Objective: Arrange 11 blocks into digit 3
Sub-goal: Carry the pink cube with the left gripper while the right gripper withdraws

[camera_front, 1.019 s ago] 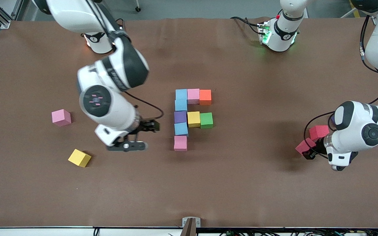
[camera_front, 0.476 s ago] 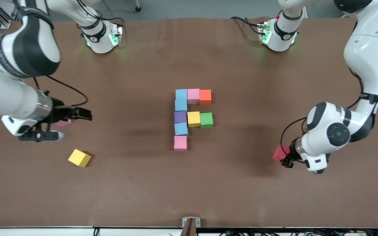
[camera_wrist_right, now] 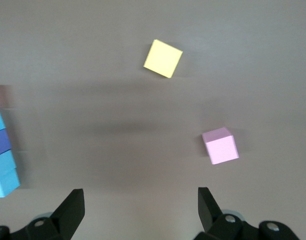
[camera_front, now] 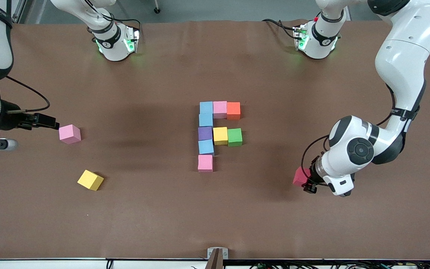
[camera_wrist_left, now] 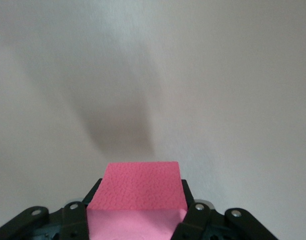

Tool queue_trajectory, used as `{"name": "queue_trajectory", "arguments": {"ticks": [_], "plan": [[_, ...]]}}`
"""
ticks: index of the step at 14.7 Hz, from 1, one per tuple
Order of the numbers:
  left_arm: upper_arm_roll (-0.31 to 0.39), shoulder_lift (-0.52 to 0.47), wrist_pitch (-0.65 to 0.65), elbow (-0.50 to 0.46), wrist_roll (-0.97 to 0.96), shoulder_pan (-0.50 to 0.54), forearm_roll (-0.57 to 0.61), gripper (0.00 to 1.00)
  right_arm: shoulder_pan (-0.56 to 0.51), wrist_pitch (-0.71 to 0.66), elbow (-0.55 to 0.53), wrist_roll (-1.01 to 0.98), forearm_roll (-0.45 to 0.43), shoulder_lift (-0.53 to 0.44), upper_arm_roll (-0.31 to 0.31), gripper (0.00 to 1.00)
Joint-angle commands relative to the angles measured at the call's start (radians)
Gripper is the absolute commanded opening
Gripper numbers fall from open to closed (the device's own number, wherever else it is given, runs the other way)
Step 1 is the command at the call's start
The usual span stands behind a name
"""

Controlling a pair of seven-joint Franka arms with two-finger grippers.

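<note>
Both arms have shifted since a second ago: our right arm has swung away from the digit out to its own end of the table, and our left arm has carried a red block away from its end of the table toward the middle.

Going across the front view from its left edge, we are seeing the right gripper [camera_front: 52,124] hanging just beside the loose pink block [camera_front: 69,134], its fingers spread wide and holding nothing; in its wrist view both fingers [camera_wrist_right: 70,212] are standing far apart over bare table. A loose yellow block [camera_front: 90,180] is lying nearer to the front camera than the pink one, turned at an angle.

At the middle we are looking at the unfinished digit 3 [camera_front: 218,134]. Its column is running light blue [camera_front: 206,108], light blue, purple [camera_front: 205,133], light blue, pink [camera_front: 205,163] toward the camera. A pink and an orange block [camera_front: 233,110] are forming the bar farthest from the camera, a yellow and a green block [camera_front: 234,136] the middle bar. Only the pink column block is standing where the nearest bar belongs.

Toward the left arm's end, the left gripper [camera_front: 306,182] is clamping the red block [camera_front: 299,176] between its fingers over bare table. In the wrist view that block [camera_wrist_left: 138,195] is filling the gap between the pads.
</note>
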Motion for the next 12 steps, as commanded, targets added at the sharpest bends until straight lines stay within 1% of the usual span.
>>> {"name": "queue_trajectory", "arguments": {"ticks": [1, 3, 7, 12], "plan": [[0.009, 0.012, -0.003, 0.031, -0.034, -0.029, -0.026, 0.14, -0.009, 0.016, -0.062, -0.010, -0.061, -0.080, 0.020, 1.00], [0.009, 0.012, -0.003, 0.038, -0.066, -0.042, -0.028, 0.14, -0.026, 0.020, -0.077, -0.051, -0.062, -0.100, 0.020, 1.00], [0.009, 0.012, -0.003, 0.040, -0.106, -0.065, -0.031, 0.14, -0.083, 0.022, -0.083, -0.135, -0.057, -0.111, 0.021, 1.00], [0.012, 0.013, -0.005, 0.063, -0.143, -0.098, -0.054, 0.14, -0.074, -0.012, -0.020, -0.122, -0.055, -0.116, 0.029, 1.00]]}}
